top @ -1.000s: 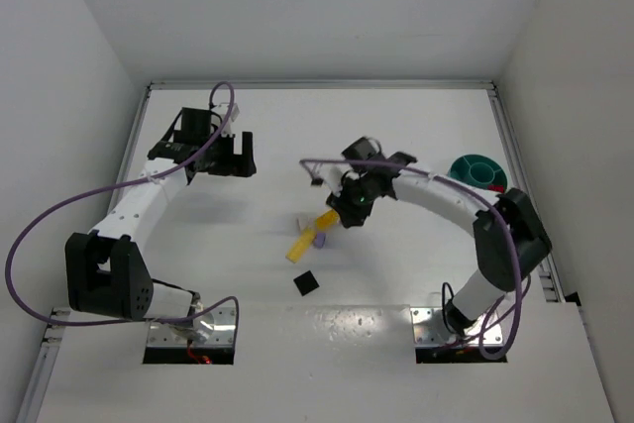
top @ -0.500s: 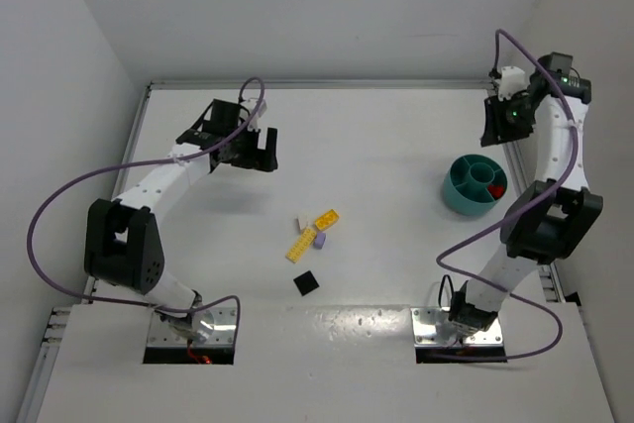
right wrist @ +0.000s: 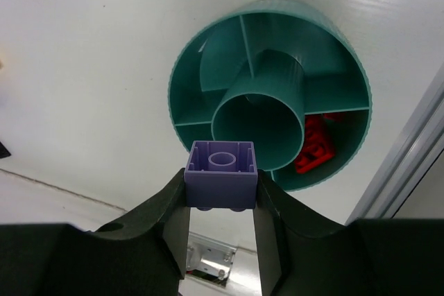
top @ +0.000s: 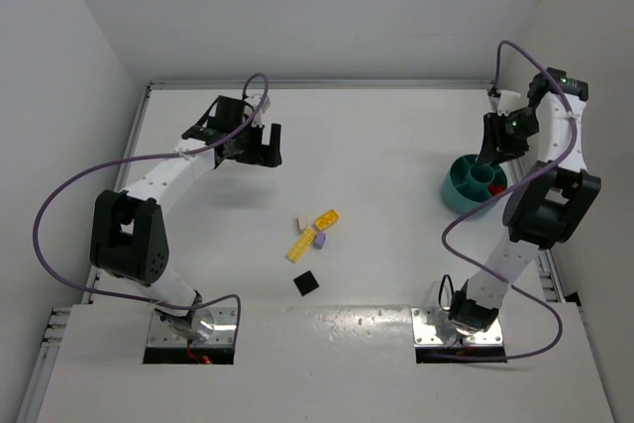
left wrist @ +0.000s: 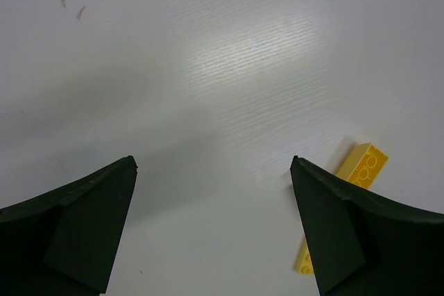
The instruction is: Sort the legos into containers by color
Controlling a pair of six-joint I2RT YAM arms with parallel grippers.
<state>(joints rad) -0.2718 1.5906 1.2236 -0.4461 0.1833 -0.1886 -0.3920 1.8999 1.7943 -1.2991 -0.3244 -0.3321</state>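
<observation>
Since the purple brick sits pinched in my right gripper above the dish, I'd steer ahead-left: bare compartments lie there, reds to the right.

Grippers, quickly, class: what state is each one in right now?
Left gripper: open, holding nothing.
Right gripper: shut on the purple brick, over the teal dish.

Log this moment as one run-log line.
right hand: shut on purple brick, over teal dish | left hand: open, empty, over table | red bricks: in one dish compartment | unsorted: two yellow bricks, another purple brick and a pale brick, by black square
</observation>
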